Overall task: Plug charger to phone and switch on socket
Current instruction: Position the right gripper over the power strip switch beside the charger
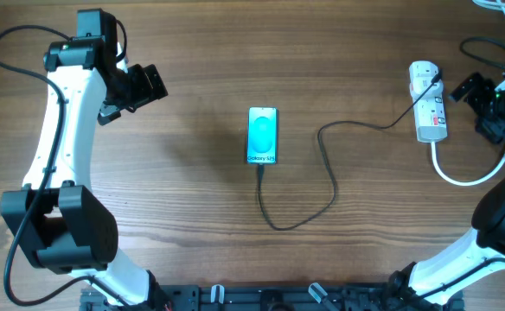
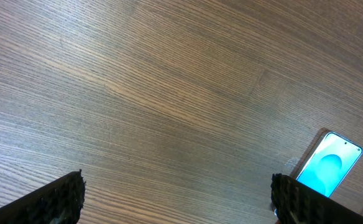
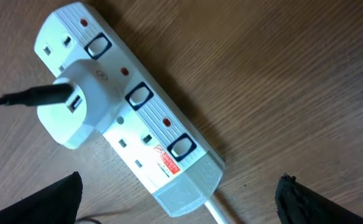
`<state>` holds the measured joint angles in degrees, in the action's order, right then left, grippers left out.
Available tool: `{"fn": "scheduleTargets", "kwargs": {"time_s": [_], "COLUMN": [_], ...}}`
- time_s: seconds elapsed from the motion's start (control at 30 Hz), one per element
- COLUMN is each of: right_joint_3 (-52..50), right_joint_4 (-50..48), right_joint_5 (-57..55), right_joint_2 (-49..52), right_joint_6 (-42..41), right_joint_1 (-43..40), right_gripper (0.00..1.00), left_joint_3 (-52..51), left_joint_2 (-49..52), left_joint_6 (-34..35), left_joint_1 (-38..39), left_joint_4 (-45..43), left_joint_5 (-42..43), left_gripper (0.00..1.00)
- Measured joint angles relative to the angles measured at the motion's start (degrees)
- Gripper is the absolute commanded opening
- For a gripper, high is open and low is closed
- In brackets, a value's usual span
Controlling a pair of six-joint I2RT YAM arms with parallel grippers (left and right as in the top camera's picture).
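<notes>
Right claw [image 3: 180, 179] gaping near socket [image 3: 150, 130], left claw [image 2: 176, 180] gaping, both empty

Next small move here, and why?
Probably lower the right gripper onto the middle switch of the socket. The charger appears to meet the bottom edge of the phone, though the overhead view cannot confirm it is seated. Its white adapter sits beside that switch, and the right gripper hovers open next to the socket.
</notes>
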<state>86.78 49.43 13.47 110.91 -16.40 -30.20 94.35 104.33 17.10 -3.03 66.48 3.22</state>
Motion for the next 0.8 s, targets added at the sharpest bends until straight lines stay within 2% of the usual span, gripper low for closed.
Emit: {"fn": "scheduleTargets", "kwargs": {"time_s": [0.8], "right_joint_3": [0.0], "right_joint_4": [-5.0], "right_joint_5": [0.0], "right_joint_2": [1.2], "right_joint_6": [-2.2], "right_joint_1": [0.0], "right_gripper": [1.00], "left_joint_3": [0.0], "left_joint_2": [0.0], "left_joint_6": [0.0], "left_joint_1": [0.0], "left_joint_4": [0.0], "left_joint_5": [0.0], "left_gripper": [1.00]}}
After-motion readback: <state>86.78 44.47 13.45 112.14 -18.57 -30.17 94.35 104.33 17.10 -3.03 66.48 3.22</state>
